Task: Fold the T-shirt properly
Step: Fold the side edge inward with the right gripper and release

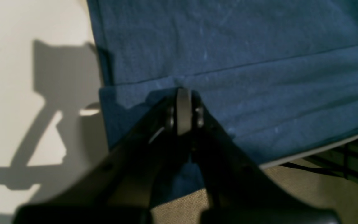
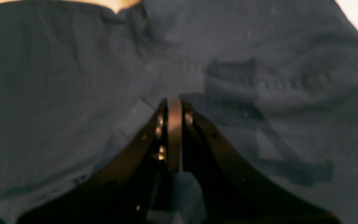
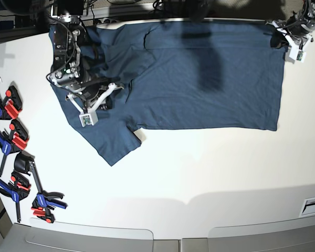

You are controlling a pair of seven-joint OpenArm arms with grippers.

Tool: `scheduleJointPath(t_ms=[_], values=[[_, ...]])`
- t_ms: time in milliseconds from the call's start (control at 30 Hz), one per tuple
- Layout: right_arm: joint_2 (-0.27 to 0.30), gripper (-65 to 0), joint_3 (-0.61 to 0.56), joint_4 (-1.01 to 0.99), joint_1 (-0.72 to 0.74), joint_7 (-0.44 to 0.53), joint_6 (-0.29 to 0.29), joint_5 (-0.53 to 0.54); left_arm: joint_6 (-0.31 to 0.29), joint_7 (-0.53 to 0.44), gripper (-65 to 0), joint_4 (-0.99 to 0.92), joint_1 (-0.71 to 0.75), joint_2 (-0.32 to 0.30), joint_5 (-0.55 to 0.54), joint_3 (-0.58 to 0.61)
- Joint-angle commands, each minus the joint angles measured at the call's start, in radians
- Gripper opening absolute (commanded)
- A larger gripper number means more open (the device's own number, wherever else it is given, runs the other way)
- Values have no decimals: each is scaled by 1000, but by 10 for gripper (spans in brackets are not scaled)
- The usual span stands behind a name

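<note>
White worktop carried the T-shirt, which lay spread flat across its far half, one sleeve reaching toward the near side. Several clamps sat along the worktop's edge beside it. The right pincer hung over the sleeve end of the cloth, jaws pressed together with no fabric seen between them (its shadow fell on the wrinkles). At the opposite end, the left pincer was likewise closed, its tip at a folded hem near the shirt's corner; whether it pinched cloth could not be told.
</note>
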Motion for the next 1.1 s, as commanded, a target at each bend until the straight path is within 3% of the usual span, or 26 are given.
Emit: scheduleJointPath(t_ms=[0,167,367,400,500,567,667,733,867,933,1067], values=[[12,-650,10,17,23,16,1,3,24,30,-650,3,6,-9,47,-6],[19,-650,86,38,30,-10,1,3,24,32,-650,85,8,-9,47,-16],[20,-650,303,70,30,-73,8,4,24,37,-650,248,12,-9,46,-87],[23,-650,346,70,29,-72,7,12,24,37,-631,270,12,-9,46,-99],[48,-650,460,70,29,-73,8,63,24,30,-482,311,12,-9,46,-125],[81,-650,507,70,29,-70,9,65,27,29,-432,318,12,-9,45,-125],[130,-398,545,65,29,-31,9,52,36,29,-428,317,12,-9,8,-125],[154,-309,548,61,29,12,9,29,35,27,-428,317,12,-9,-6,-125],[164,-307,547,53,33,79,8,5,35,9,-428,317,12,-9,-14,-125],[164,-308,547,19,42,75,14,45,35,7,-428,317,12,-9,-14,-124],[170,-308,547,-151,111,8,134,207,35,4,-428,317,12,-9,-14,-124]])
